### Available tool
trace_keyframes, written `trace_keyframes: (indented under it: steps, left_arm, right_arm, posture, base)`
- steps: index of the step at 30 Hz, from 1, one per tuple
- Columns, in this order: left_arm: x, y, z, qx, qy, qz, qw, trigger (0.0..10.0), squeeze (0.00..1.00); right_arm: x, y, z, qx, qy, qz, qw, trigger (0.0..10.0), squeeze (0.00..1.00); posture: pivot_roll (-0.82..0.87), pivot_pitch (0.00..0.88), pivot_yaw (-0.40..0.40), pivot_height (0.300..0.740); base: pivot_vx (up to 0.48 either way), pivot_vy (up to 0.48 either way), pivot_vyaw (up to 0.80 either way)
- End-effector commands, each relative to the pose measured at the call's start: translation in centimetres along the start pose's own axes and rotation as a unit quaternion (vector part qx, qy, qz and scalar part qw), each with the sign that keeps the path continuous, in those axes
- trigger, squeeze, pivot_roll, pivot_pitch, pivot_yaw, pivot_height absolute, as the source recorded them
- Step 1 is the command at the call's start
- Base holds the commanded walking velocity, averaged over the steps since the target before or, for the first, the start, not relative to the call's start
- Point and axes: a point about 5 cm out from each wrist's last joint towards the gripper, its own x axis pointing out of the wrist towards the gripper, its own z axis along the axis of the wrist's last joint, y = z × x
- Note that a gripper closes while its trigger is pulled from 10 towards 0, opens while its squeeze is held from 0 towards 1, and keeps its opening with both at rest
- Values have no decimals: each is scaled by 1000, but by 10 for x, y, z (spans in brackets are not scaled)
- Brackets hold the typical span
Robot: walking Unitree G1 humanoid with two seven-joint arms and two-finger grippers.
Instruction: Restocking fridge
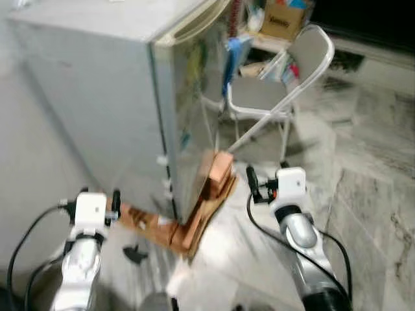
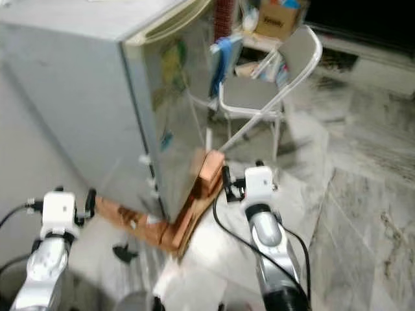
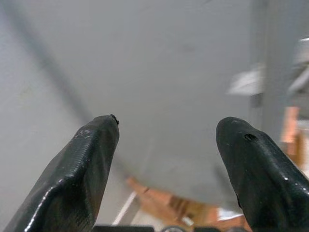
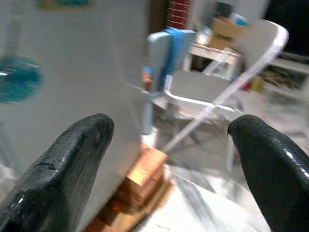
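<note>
We see a pale grey metal fridge (image 1: 97, 84) with a cream-coloured top edge and small blue and yellow stickers on its side. Under it lie orange-brown wooden blocks (image 1: 217, 175). The folding metal chair (image 1: 279, 91) is white with a grey seat, and a blue cloth (image 4: 171, 53) hangs near it. The stone floor (image 1: 369, 194) is grey-white with darker marble veins. Behind stands a brown cardboard box (image 1: 282, 19). Both silver arms have white wrists and glossy black fingers (image 3: 77, 174).
</note>
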Motion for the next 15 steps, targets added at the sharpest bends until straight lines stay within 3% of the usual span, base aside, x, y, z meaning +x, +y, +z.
trace_keyframes:
  steps: [1,9,15]
  left_arm:
    - [2,-7,4,-6,-11,-14,1000,10000,0]
    - [4,-7,5,-9,-13,-13,1000,10000,0]
    - [22,17,4,2,-3,7,1000,10000,0]
  right_arm:
    - [0,-6,0,0,0,-10,1000,10000,0]
    - [1,-5,3,-4,-5,-4,1000,10000,0]
    - [-1,-7,2,-22,-3,2,1000,10000,0]
  posture:
    - [95,0,-2,740]
    - [92,0,-9,740]
    - [81,0,-20,740]
  base:
    - [0,0,-800]
    - [0,0,-659]
    - [0,0,0]
